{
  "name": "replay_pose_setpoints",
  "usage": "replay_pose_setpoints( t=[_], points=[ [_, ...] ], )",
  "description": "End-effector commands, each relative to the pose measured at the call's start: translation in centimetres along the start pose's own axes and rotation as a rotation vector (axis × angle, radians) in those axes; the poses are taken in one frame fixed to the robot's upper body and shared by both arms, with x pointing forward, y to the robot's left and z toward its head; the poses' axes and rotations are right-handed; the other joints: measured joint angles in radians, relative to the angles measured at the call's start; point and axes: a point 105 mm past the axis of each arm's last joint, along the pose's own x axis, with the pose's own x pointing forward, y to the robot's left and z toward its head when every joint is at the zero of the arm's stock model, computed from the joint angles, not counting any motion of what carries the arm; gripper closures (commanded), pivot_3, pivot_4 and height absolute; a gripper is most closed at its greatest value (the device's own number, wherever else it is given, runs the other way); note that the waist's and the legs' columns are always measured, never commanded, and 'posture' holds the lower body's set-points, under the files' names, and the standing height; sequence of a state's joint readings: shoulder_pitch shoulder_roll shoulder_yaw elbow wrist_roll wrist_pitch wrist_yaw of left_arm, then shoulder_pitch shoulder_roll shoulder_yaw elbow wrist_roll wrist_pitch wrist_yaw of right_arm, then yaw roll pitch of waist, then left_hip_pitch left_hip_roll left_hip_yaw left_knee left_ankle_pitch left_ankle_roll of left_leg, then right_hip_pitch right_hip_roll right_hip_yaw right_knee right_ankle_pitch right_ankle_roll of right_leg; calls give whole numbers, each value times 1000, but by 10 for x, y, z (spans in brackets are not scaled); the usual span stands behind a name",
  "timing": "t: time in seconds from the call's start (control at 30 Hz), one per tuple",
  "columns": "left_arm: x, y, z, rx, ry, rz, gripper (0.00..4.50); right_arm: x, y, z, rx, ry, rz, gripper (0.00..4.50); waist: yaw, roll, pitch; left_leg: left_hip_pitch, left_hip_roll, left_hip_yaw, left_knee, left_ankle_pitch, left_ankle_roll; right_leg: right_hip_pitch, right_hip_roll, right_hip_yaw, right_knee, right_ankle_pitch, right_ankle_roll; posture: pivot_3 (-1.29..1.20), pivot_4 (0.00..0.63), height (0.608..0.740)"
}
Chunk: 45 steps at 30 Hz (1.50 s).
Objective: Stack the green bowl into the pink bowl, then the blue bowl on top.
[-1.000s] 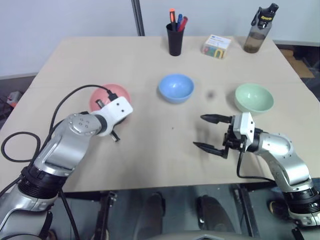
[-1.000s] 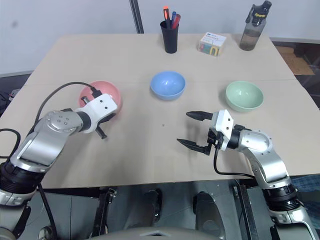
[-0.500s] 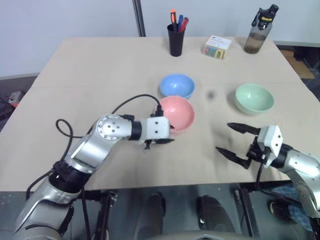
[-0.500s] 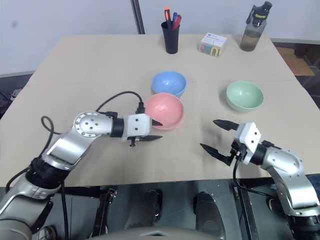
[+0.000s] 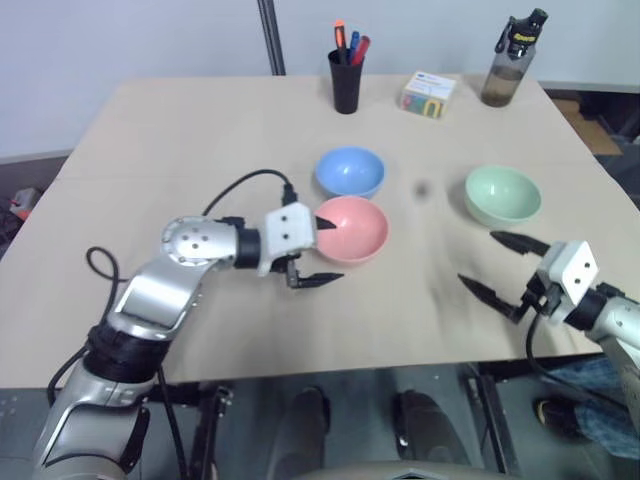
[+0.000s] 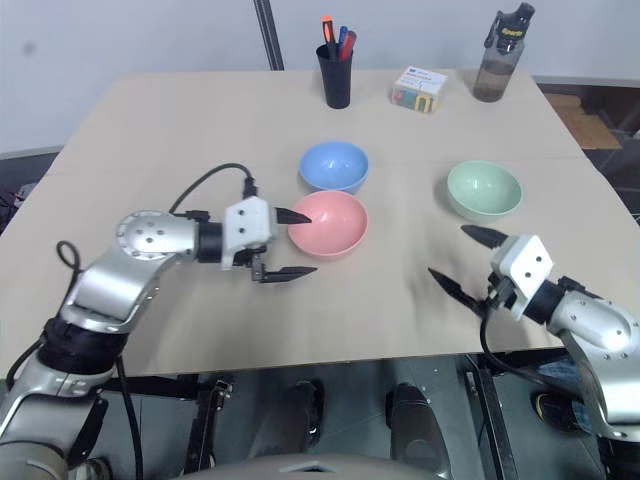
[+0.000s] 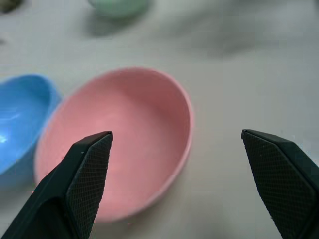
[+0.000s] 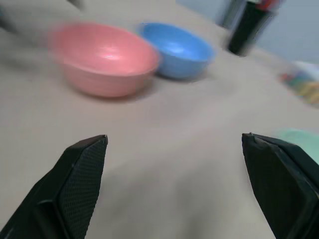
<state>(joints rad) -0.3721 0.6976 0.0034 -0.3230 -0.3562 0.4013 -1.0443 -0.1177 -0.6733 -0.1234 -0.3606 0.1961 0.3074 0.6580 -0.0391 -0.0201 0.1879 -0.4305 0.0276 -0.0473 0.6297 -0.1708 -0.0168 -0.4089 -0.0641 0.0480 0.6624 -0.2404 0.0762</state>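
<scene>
The left gripper (image 5: 318,252) stands wide apart at the smooth salmon-pink bowl (image 5: 350,230) (one finger over its rim), while the right gripper (image 5: 500,266) hangs wide near the pale mint-green bowl (image 5: 503,194).

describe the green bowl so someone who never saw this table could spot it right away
Start at the tan table and go to its right side, in front of the dark water bottle at the back edge. The green bowl sits alone there, just beyond the right gripper. It is pale mint, while the pink bowl and blue bowl sit together mid-table.
</scene>
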Motion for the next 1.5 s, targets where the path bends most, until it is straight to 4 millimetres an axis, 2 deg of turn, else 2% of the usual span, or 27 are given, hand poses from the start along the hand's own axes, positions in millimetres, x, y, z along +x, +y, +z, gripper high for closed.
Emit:
replay_pose_setpoints(
  t=[0.03, 0.07, 0.13, 0.23, 0.27, 0.3, 0.37, 0.4, 0.47, 0.5, 0.57, 0.6, 0.67, 0.73, 0.77, 0.83, 0.9, 1.0, 1.07, 1.2, 1.27, 1.3, 1.43, 1.5],
  points=[
    [-28, -3, 15, -32, -132, 98, 111, 27, -26, -15, 6, 159, -50, 0, -3, -1, 0, 0, 0, 0, 0, 0, 0, 0, 0, 0, 0, 0, 0, 0, 150, 740],
    [-33, -9, 13, -82, -127, 75, 111, 33, -29, -16, 18, 177, -39, 0, -2, -1, 0, 0, 0, -1, 0, 0, 0, 0, 0, -1, 0, 2, -2, 0, 150, 740],
    [-44, -22, 24, -155, -210, 0, 111, 47, -41, -20, 24, 216, -61, 0, 3, -1, 0, -1, 1, -3, 0, 0, 0, 0, 1, -2, 0, 2, -4, 0, 150, 740],
    [-53, -23, 31, -156, -246, 31, 111, 61, -55, -28, 19, 293, -66, 0, 12, -1, 0, -2, 0, -3, -1, 0, 0, 0, 1, -2, -1, 2, -4, 0, 150, 740],
    [-55, -22, 34, -156, -259, 46, 0, 64, -57, -31, 29, 314, -56, 511, 13, -1, 0, -2, -1, -3, -1, 0, 0, 0, 0, -2, -2, 2, -5, 0, 150, 740],
    [-57, -22, 36, -158, -272, 53, 0, 67, -58, -32, 37, 325, -48, 791, 14, -1, 0, -2, -1, -2, -1, 0, 0, 0, 0, -2, -2, 3, -4, 0, 150, 740],
    [-57, -24, 41, -162, -294, 57, 0, 70, -61, -34, 43, 342, -50, 1629, 15, -1, 0, -2, -1, -2, -1, 0, 0, 0, 0, -2, -2, 3, -4, 0, 150, 740],
    [-57, -25, 43, -168, -303, 58, 0, 71, -62, -35, 57, 349, -52, 1722, 15, -1, 0, -2, -1, -2, -1, 0, 0, 0, 0, -2, -2, 3, -4, 0, 150, 740],
    [-57, -28, 45, -179, -314, 55, 0, 73, -63, -37, 69, 359, -58, 2904, 13, -1, 0, -2, -1, -2, -1, 0, 0, 0, 0, -2, -2, 3, -4, 0, 150, 740],
    [-57, -28, 46, -182, -320, 58, 0, 74, -64, -38, 69, 363, -58, 3247, 10, -1, 0, -2, -1, -2, -1, 0, 0, 0, 0, -2, -2, 3, -4, 0, 150, 740],
    [-56, -28, 47, -184, -323, 61, 0, 74, -64, -39, 67, 366, -58, 4212, 7, -1, 0, -2, -1, -2, -1, 0, 0, 0, 0, -1, -2, 3, -4, 0, 150, 740],
    [-56, -28, 47, -186, -323, 64, 0, 74, -64, -39, 65, 363, -59, 4406, 6, -1, 0, -2, -1, -2, -1, 0, 0, 0, 0, -1, -2, 3, -4, 0, 150, 740],
    [-56, -28, 47, -190, -324, 68, 0, 75, -64, -38, 53, 355, -59, 4406, 2, -1, 0, -2, -1, -2, -1, 0, 0, 0, 0, -1, -1, 3, -4, 0, 150, 740],
    [-57, -28, 45, -201, -323, 73, 0, 76, -51, -20, 14, 263, 26, 4406, 0, -1, 1, -2, -1, -2, -1, 0, 0, 0, 0, -1, -1, 3, -4, 0, 150, 740],
    [-57, -28, 43, -209, -320, 77, 0, 76, -38, -5, 18, 183, 110, 4406, 0, -1, 1, -2, -1, -2, -1, 0, 0, 0, 0, -1, -2, 3, -4, 0, 150, 740],
    [-59, -29, 36, -221, -296, 95, 0, 72, 1, 34, 48, 0, 336, 4406, -3, 0, 1, -2, -1, -2, -2, 0, 0, 0, 0, -1, -2, 3, -4, 0, 150, 740],
    [-62, -30, 27, -239, -263, 117, 0, 69, 30, 60, 63, -98, 453, 4406, -8, 1, 1, -1, 0, -2, -4, 0, 0, -1, 1, -1, -2, 4, -2, 0, 150, 740],
    [-69, -32, 12, -264, -213, 165, 0, 67, 77, 89, 74, -199, 621, 4406, -4, 1, 1, 0, 3, -2, -5, 0, 0, -1, 4, -1, -1, 3, -2, 0, 150, 740],
    [-75, -34, 5, -274, -189, 196, 0, 71, 100, 100, 53, -230, 687, 4406, -3, 0, 1, 0, 4, -2, -5, 0, 0, -1, 5, -2, -2, 2, -4, 0, 150, 740],
    [-80, -37, 1, -276, -171, 231, 0, 98, 115, 110, 28, -256, 664, 4406, 0, 0, 1, 0, 5, -2, -4, 0, 0, -2, 6, -2, -2, 2, -4, 0, 150, 740],
    [-81, -37, 2, -271, -171, 245, 0, 111, 114, 112, 31, -261, 624, 4406, 3, 0, 1, -1, 5, -2, -3, 0, -1, -2, 6, -2, -2, 2, -4, 0, 150, 740],
    [-82, -37, 3, -266, -169, 252, 0, 115, 114, 111, 19, -259, 619, 3884, 4, 0, 1, -1, 5, -2, -3, 0, -1, -2, 6, -2, -3, 2, -5, 0, 150, 740],
    [-84, -39, 6, -259, -165, 264, 0, 120, 111, 107, -20, -254, 618, 2541, 3, -1, 0, -2, 5, -2, -5, 0, -1, -3, 6, -2, -4, 4, -8, 0, 150, 740],
    [-85, -40, 6, -259, -161, 269, 0, 120, 108, 107, -24, -255, 614, 1569, 1, -1, 0, -1, 5, -1, -7, 0, -1, -3, 6, -1, -4, 4, -8, 0, 150, 740]
  ],
)
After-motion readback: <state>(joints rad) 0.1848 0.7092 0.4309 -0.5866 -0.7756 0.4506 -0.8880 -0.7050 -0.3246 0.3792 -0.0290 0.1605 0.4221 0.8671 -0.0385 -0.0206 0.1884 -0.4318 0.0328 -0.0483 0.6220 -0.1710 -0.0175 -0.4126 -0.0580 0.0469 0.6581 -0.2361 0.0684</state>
